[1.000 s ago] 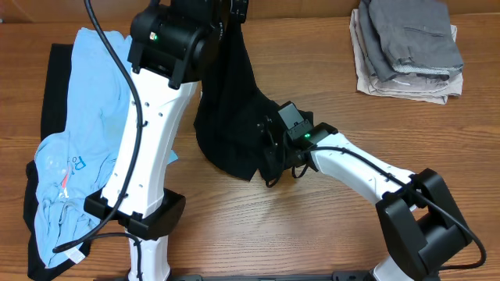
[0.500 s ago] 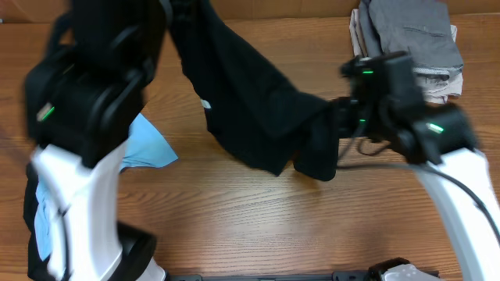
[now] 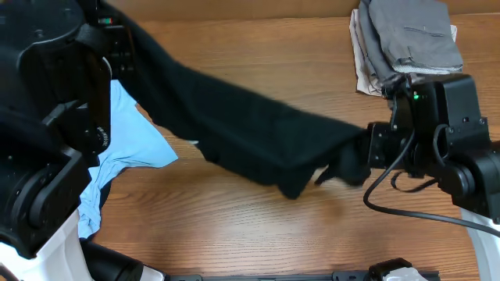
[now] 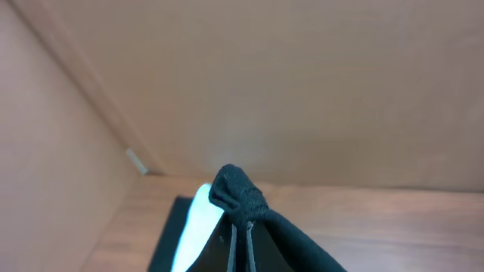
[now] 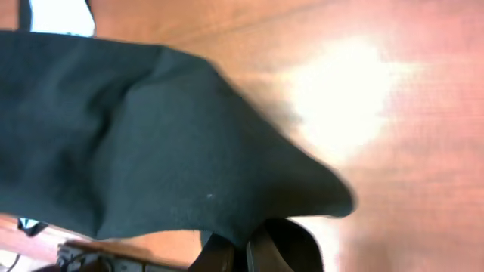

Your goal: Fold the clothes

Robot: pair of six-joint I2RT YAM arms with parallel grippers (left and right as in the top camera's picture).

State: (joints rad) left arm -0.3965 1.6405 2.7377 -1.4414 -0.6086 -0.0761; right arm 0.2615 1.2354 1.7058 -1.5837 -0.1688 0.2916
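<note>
So the black garment (image 3: 250, 133) is up off the bench (image 3: 258, 226), pulled into a long sagging band from the upper left of the overhead frame down to the middle right. The left fingers (image 4: 240, 234) are clamped tight on a bunched corner of it, and the right fingers (image 3: 366, 152) are pinched on the other end. The light blue T-shirt (image 3: 129, 140) lies crumpled at the left, partly hidden by the left arm. A stack of folded grey clothes (image 3: 410, 39) sits in the upper right corner.
</note>
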